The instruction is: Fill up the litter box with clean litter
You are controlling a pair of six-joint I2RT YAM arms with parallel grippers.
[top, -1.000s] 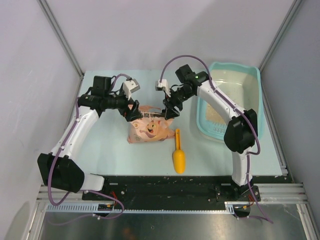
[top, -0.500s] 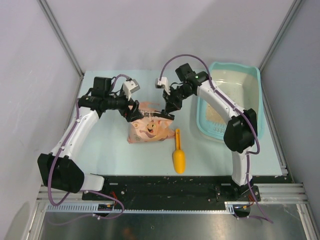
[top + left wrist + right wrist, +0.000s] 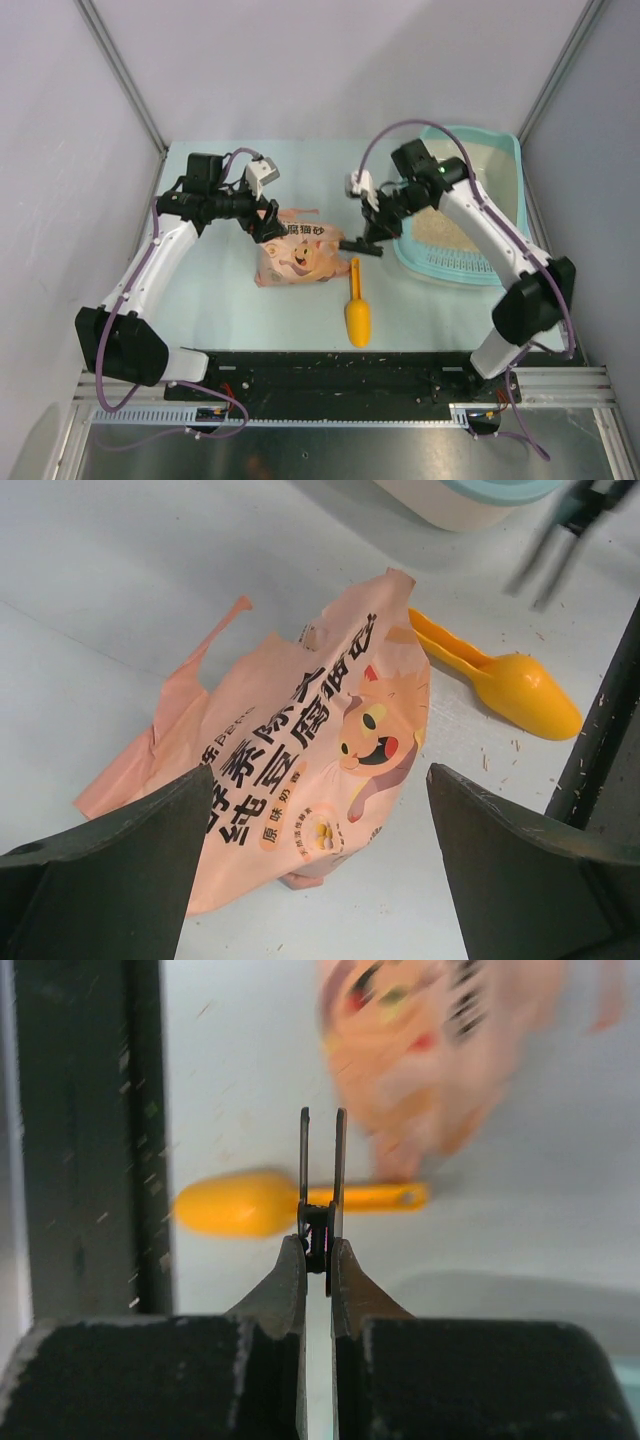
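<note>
Litter box (image 3: 452, 265): one, light-teal tray with one slotted grille at its near end.
Clean litter (image 3: 440, 228): one pale beige patch, inside the tray; granules too fine to count.
Bag (image 3: 297, 255) (image 3: 300, 780): one, pink-orange, black print, one cartoon face on it.
Scoop (image 3: 357, 312) (image 3: 510, 685) (image 3: 270, 1200): one, orange.
Arms: two, namely left arm (image 3: 150, 265) and right arm (image 3: 490, 225).
Grippers: two, namely left gripper (image 3: 268, 222) (image 3: 320, 780) and right gripper (image 3: 360, 243) (image 3: 320, 1160); two fingers each.
Purple cables (image 3: 400, 124): two, one per arm.
Table (image 3: 200, 300): one.
</note>
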